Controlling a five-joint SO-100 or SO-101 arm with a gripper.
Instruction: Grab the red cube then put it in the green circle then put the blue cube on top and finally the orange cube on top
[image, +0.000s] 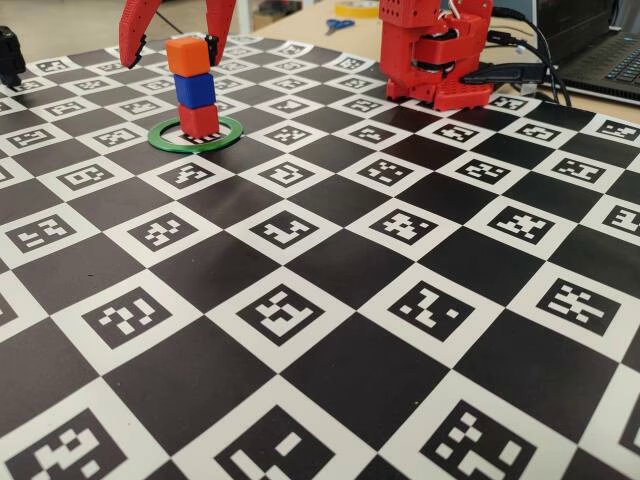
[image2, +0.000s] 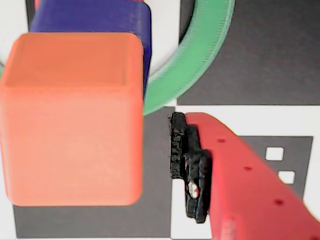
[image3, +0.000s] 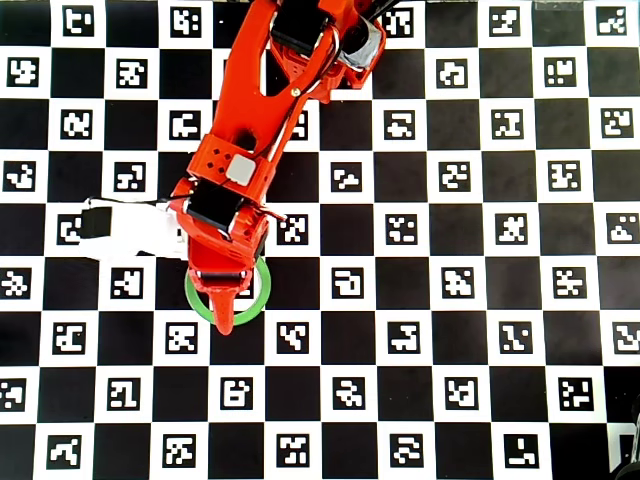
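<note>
In the fixed view the red cube (image: 199, 120) stands inside the green circle (image: 160, 136). The blue cube (image: 195, 90) sits on it and the orange cube (image: 186, 56) tops the stack. My gripper (image: 174, 48) is open, one finger on each side of the orange cube. The wrist view shows the orange cube (image2: 72, 115) large at left, with a clear gap to the black pad (image2: 179, 150) of the one visible finger. The blue cube (image2: 95, 15) and green circle (image2: 200, 60) lie beyond it. Overhead, my gripper (image3: 226, 295) covers the stack; only the green circle (image3: 262, 292) shows.
The stack stands on a black-and-white marker checkerboard mat (image: 330, 330). The arm's red base (image: 435, 55) stands at the back right, with cables and a laptop (image: 605, 50) beyond it. Scissors (image: 340, 24) lie behind the mat. A white part (image3: 125, 230) juts left of the arm.
</note>
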